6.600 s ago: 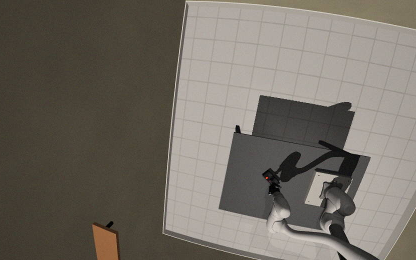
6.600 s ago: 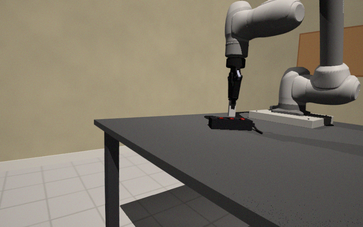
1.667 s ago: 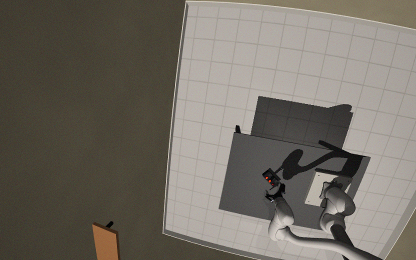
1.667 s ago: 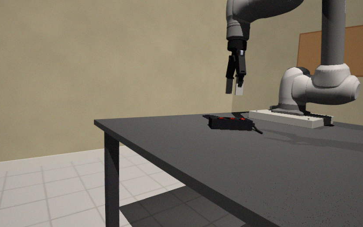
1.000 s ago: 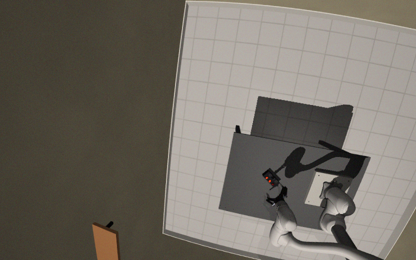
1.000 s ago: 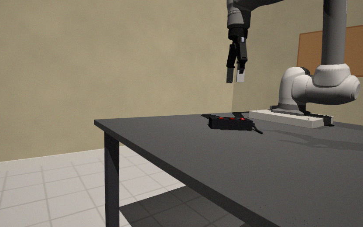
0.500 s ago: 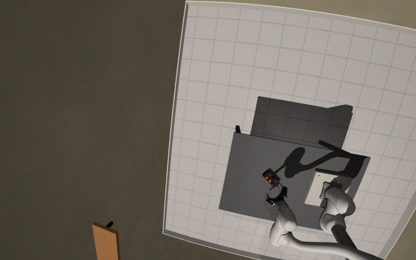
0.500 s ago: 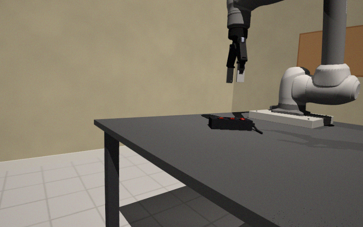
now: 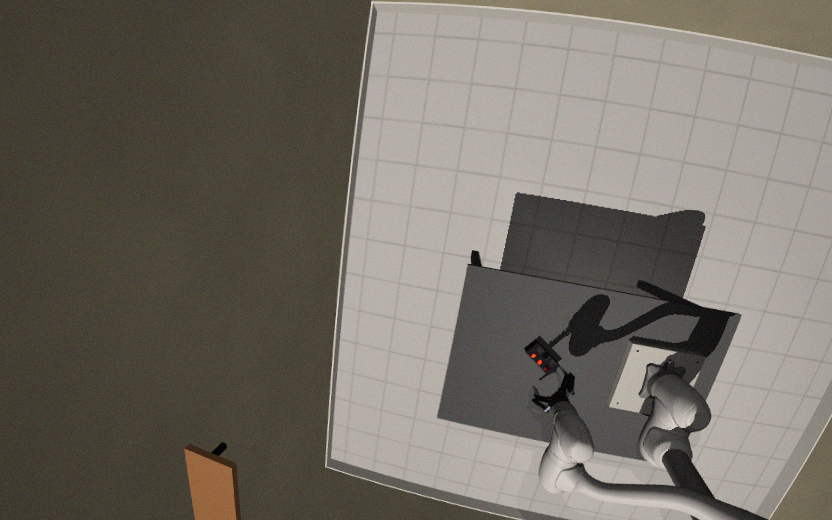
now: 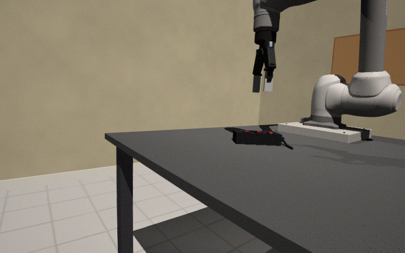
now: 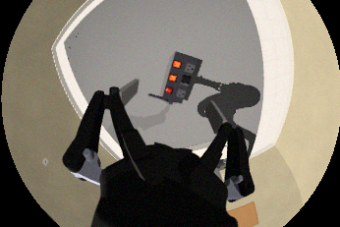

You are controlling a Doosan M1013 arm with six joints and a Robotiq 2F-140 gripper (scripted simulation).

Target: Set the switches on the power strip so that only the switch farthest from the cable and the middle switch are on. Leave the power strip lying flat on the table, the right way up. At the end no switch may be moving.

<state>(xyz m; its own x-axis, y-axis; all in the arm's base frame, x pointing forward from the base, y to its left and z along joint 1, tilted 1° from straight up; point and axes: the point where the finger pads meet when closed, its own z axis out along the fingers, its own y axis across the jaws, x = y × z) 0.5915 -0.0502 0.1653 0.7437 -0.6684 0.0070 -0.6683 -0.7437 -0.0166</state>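
Observation:
The black power strip [image 10: 257, 136] lies flat on the dark table, the right way up, near the robot's base. Its short cable [image 10: 287, 145] leaves the end nearer the base. Three red switches show on its top. In the wrist view [image 11: 182, 78] only the upper two glow, bright orange, and the lowest one is an unlit red. From overhead the strip [image 9: 542, 357] lies just beyond my gripper [image 9: 553, 391]. My gripper [image 10: 260, 85] hangs well above the strip, fingers pointing down. It is wide open and empty; the wrist view [image 11: 162, 174] shows the fingers spread apart.
The arm's base stands on a white plate [image 10: 323, 132] at the table's far side, right of the strip. A brown board hangs on the wall behind. The table's left edge [image 10: 166, 170] drops to a tiled floor.

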